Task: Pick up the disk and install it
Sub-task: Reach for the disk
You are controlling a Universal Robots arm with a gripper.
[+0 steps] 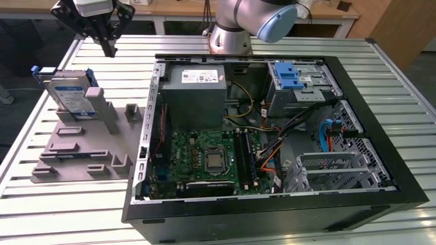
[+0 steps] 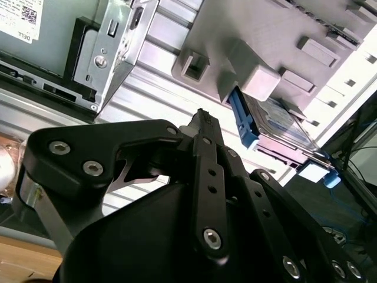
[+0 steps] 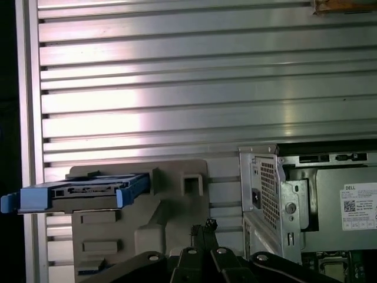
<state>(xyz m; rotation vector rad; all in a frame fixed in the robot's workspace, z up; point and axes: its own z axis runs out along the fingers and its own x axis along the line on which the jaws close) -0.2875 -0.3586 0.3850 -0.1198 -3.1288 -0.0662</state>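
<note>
We see a slatted metal table (image 1: 61, 214) bearing an open black computer case (image 1: 272, 220), laid on its side with its boards exposed. The robot arm (image 1: 235, 20) rises at the table's far edge behind the case. Just beside the case, on the exterior view's left, lies a grey moulded holder (image 1: 75, 153) with slots and posts.

Inside the case sits a grey metal box (image 1: 197, 99). Toward the exterior view's right of it is a blue ribbed latch tab (image 1: 289, 76) on a drive cage whose inside we cannot make out.

The gripper (image 1: 109, 51) hangs in the air over the far end of the holder; its two black fingers are pressed together with nothing between them.

The disk (image 1: 71, 97) stands on edge in a slot at that far end of the holder, outside the case; it is below the gripper and a little to the exterior view's left, apart from it and untouched. A blue frame runs round its edges; its lower edge is sunk out of sight in the slot. In the first wrist view we see the disk (image 3: 82, 191) edge-on; in the second wrist view a holder post covers part of it.

The disk's face carries a white-and-blue label whose print we cannot make out; the grey box bears a small white sticker (image 1: 201, 76) with dark print and a square code.
</note>
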